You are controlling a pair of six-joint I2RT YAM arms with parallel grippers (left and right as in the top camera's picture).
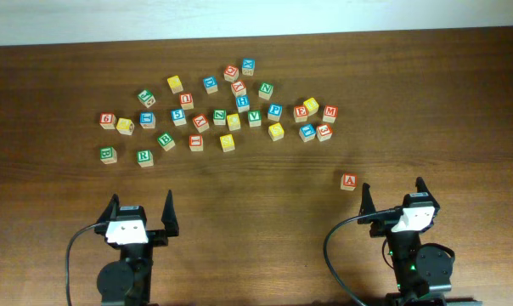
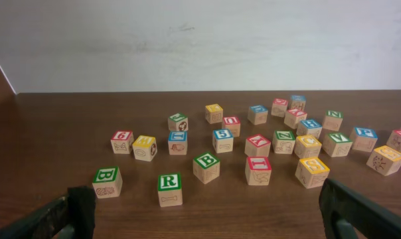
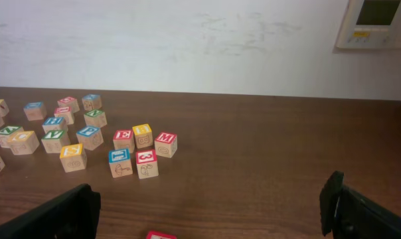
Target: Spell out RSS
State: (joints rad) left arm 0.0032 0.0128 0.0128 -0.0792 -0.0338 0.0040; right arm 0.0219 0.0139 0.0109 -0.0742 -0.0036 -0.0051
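Green R cube [image 1: 143, 156] sits at the near-left edge of the scatter, face up, straight ahead of my left gripper [image 1: 142, 204], with free space on both sides, so it's the easy first pick. Left gripper is spread wide and holding nothing. Right gripper [image 1: 391, 189] is the same. Both are raised at the near edge of the bench [image 1: 265, 242]. Nothing is spelled yet: no row laid out, all three letters are in the pile. Green B cube [image 1: 166, 140] is up-right of the R and a second green B cube [image 1: 108, 154] is to its left. They're the same colour, so I go by letter, not face. My best guess for the yellow S pair is first S cube [image 1: 227, 142] at the near-middle of the pile and second S cube [image 1: 276, 131] further right. The letters are too small to read for sure, and other yellow cubes lie further back. Red A cube [image 1: 349, 180] lies alone just ahead of the right gripper, well apart from the rest, and the word doesn't need it. The bare strip of bench between pile and grippers looks like the spot for the word. My call: left takes R first.
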